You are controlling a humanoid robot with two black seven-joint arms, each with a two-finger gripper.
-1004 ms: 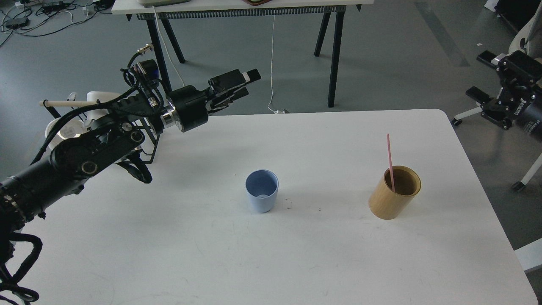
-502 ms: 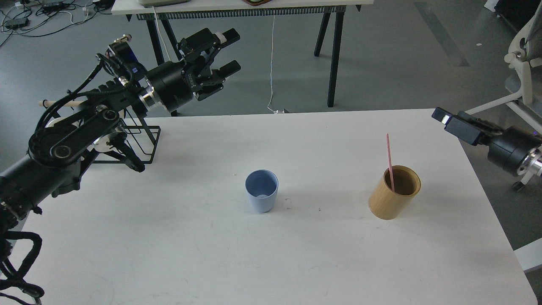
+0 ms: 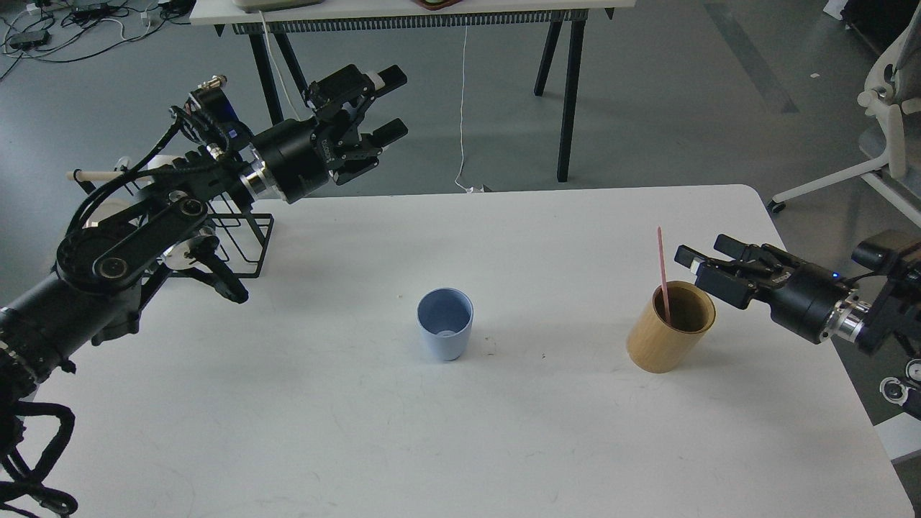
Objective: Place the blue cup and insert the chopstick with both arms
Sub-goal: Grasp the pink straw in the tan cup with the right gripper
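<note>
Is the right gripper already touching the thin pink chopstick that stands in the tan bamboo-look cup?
Apart. The head view shows white table between the right gripper, open, and the thin pink chopstick, which leans inside the tan bamboo-look cup.

You've got a light-blue cup (image 3: pixel 445 333) w/ darker blue inside, pink chopstick (image 3: pixel 662 275) in tan bamboo-look cup (image 3: pixel 670 326), white table (image 3: pixel 360 432), black wire rack (image 3: pixel 241 244), both grippers black, grey floor (image 3: pixel 683 108).

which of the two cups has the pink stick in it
The tan bamboo-look cup on the right holds the pink stick, close to the right claw. The blue cup at the table's middle has no stick in it.
</note>
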